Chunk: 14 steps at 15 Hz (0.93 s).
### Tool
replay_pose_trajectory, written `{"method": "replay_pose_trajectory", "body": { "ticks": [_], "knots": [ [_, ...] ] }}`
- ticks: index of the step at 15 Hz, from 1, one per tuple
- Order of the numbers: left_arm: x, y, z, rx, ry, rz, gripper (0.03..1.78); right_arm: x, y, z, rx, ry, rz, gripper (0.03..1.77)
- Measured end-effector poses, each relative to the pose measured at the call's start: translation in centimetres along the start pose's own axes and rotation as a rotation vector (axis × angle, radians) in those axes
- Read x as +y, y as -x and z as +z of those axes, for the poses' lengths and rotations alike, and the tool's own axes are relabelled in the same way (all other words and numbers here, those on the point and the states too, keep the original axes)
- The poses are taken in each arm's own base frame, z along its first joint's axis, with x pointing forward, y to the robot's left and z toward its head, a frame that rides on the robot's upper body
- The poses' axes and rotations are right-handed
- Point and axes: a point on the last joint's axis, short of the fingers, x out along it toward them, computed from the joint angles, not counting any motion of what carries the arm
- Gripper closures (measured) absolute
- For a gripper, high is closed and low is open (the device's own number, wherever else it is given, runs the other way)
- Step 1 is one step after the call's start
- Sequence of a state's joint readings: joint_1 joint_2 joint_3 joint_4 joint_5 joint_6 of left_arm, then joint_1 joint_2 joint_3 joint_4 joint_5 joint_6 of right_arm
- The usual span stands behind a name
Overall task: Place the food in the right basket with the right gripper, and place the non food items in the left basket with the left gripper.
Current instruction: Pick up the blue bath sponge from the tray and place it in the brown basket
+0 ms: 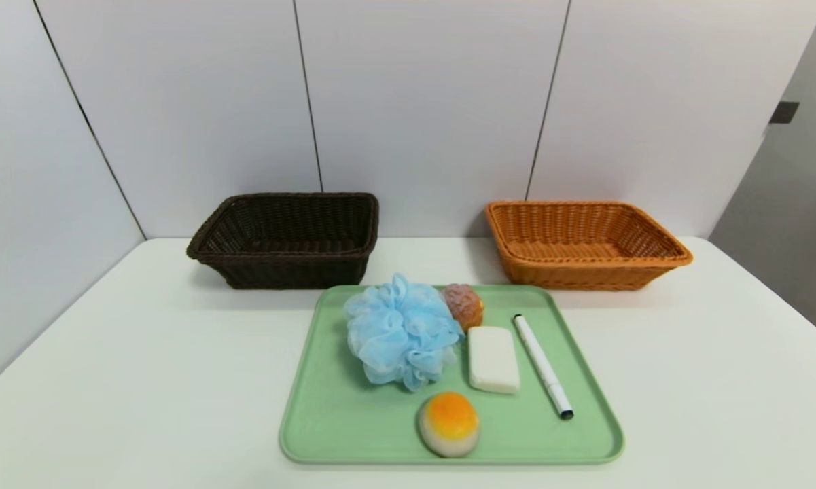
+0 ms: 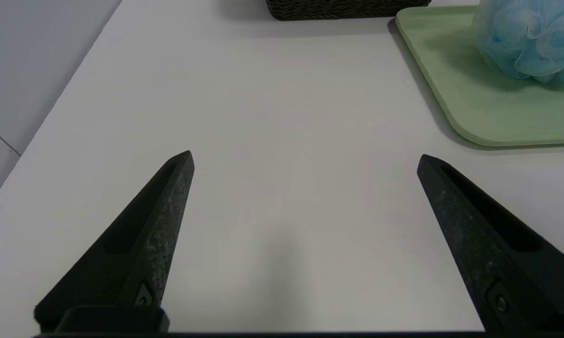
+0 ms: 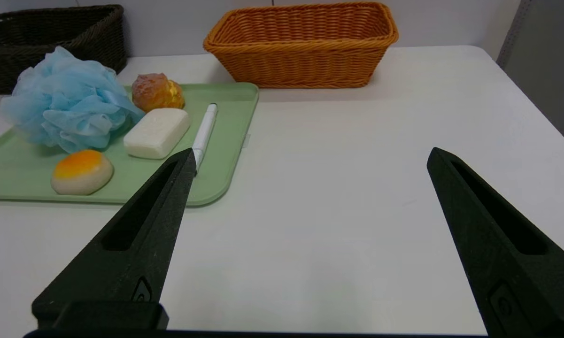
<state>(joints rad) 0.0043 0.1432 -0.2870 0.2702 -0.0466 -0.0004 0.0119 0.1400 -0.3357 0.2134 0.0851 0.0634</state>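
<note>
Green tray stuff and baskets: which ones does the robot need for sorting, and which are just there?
Needed:
bun, cream puff, orange basket
bath pouf, soap bar, marker pen, dark basket

Just there:
green tray, white table

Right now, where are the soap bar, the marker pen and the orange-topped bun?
soap bar [image 1: 493, 359]: head view, middle of its top face.
marker pen [image 1: 542, 365]: head view, mid-barrel.
orange-topped bun [image 1: 449, 422]: head view, centre of its dome.
</note>
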Motion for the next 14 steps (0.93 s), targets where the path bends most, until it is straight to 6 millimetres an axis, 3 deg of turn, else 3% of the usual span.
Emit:
{"method": "replay_pose_trajectory", "body": {
  "ticks": [4,9,14],
  "knots": [
    [0.1,-2.1,4.4,0.111,0.023,-0.002,0.12,0.0,-2.9,3.7,0.136,-0.009,0.024,0.1],
    [0.3,-7.4,8.8,0.284,0.068,0.006,0.12,-0.1,-8.7,7.2,0.31,-0.01,0.004,0.1],
    [0.5,-12.3,12.4,0.37,0.082,-0.004,0.12,-0.8,-14.3,9.2,0.421,0.022,-0.034,0.1]
  ]
}}
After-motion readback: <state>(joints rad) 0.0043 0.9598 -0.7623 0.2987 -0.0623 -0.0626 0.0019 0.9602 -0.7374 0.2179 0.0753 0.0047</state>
